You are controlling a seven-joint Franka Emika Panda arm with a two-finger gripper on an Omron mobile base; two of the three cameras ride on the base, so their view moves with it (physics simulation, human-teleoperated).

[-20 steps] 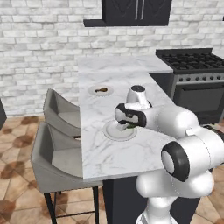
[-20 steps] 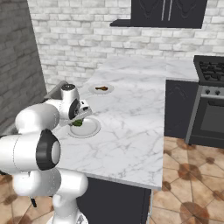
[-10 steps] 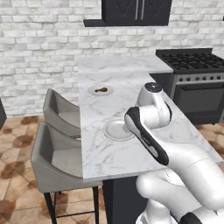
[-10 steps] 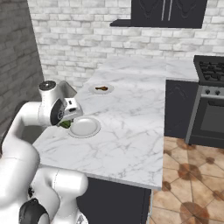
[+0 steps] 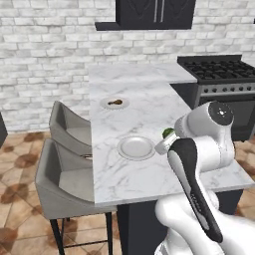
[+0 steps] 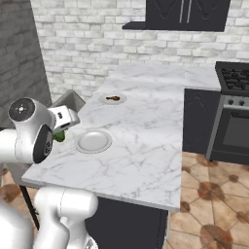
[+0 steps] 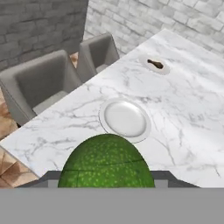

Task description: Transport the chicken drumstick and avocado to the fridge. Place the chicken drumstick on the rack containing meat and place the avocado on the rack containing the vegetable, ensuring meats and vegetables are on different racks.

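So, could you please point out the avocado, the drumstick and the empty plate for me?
avocado (image 7: 106,162): hand view, middle of its green skin.
drumstick (image 5: 115,102): left base view, its brown body on the far plate.
empty plate (image 6: 93,141): right base view, its bare centre.

We see long white marble counter (image 5: 144,119), grey-veined. Empty round white plate (image 5: 136,148) sits on its near part; smaller white plate (image 5: 115,103) lies farther back, well apart. Two grey padded chairs (image 5: 67,169) stand along counter's edge. Black gas stove (image 5: 219,82) beside far end. White brick wall (image 5: 55,55) behind, dark cabinet (image 5: 154,12) above.
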